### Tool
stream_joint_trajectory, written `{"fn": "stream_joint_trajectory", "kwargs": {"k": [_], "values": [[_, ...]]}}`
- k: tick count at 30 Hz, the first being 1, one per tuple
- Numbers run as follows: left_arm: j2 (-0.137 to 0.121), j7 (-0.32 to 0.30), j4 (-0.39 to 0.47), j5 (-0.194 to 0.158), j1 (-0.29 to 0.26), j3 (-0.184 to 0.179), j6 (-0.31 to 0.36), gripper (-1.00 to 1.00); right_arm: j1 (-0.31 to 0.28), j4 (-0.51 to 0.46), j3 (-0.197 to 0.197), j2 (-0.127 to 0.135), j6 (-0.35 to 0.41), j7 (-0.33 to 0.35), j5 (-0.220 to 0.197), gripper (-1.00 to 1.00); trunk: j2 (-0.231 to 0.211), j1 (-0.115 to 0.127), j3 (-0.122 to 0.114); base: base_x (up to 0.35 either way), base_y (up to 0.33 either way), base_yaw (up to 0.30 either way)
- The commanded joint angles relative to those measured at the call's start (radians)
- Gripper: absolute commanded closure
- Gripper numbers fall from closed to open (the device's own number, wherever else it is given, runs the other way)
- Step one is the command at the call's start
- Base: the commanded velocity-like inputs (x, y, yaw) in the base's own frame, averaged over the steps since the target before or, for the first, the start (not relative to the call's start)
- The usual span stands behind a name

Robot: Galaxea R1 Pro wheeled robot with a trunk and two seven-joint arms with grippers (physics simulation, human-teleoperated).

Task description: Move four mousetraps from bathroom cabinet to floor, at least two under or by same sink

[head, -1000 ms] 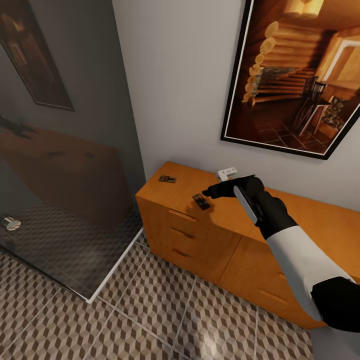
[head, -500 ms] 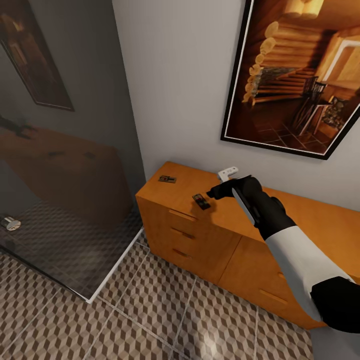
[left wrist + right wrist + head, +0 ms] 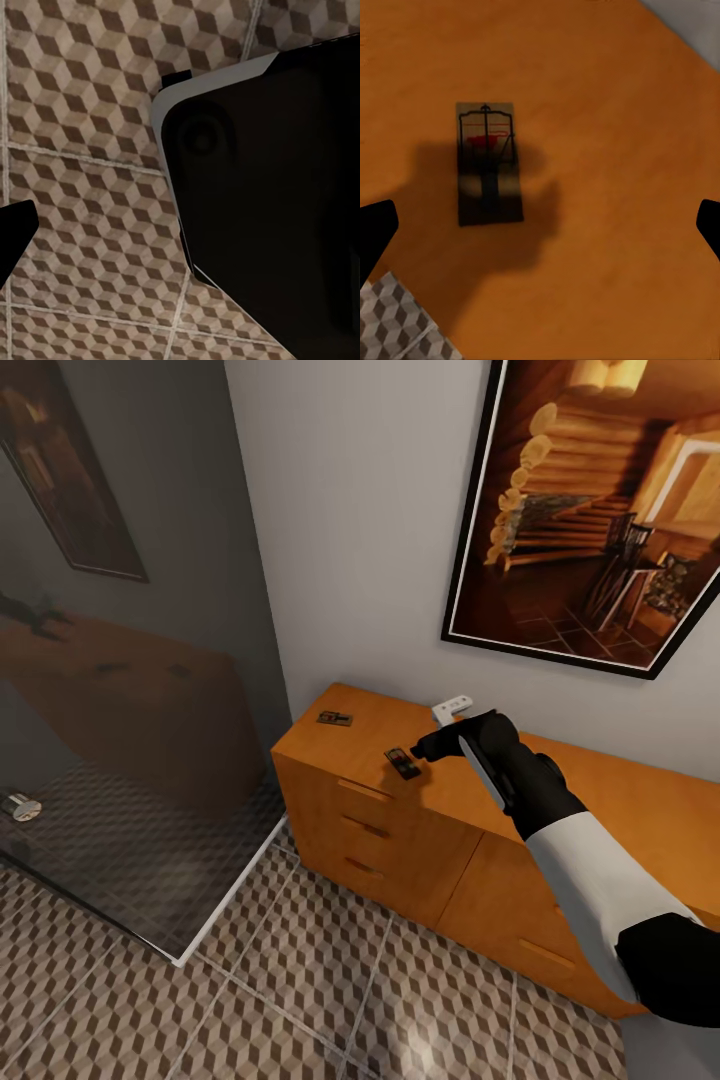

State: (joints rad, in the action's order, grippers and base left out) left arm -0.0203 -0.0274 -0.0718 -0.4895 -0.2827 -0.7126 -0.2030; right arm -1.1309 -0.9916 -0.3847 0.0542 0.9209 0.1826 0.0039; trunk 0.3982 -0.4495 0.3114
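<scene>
Tiled floor [image 3: 300, 1000], orange cabinet [image 3: 420, 850] against wall. Two mousetraps on top: one [image 3: 335, 718] near back corner, one [image 3: 402, 762] by front edge. Right gripper [image 3: 428, 748] above the latter, fingers wide. Left gripper's state unclear.

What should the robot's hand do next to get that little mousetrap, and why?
Probably lower the right gripper straight onto the near mousetrap and then close. The trap lies flat on the cabinet top, and in the right wrist view the two fingertips are spread wide, empty, with the trap between them but nearer one side, so a small centring shift may help first.
</scene>
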Motion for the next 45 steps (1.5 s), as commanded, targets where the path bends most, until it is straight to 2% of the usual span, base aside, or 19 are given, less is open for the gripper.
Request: {"fn": "stream_joint_trajectory", "kwargs": {"k": [1,45], "values": [[0.001,-0.003,-0.003,-0.008,-0.001,-0.008,-0.006,-1.00,-0.001,-0.001,-0.003,0.001,0.004,0.002,0.001,-1.00,0.002,-0.001,0.002,0.000,0.000,0.000],[-0.001,-0.002,-0.003,-0.009,-0.001,-0.009,-0.006,-1.00,-0.001,-0.012,0.001,0.004,0.004,0.009,-0.005,-1.00,0.002,-0.001,0.002,0.000,0.000,0.000]]}}
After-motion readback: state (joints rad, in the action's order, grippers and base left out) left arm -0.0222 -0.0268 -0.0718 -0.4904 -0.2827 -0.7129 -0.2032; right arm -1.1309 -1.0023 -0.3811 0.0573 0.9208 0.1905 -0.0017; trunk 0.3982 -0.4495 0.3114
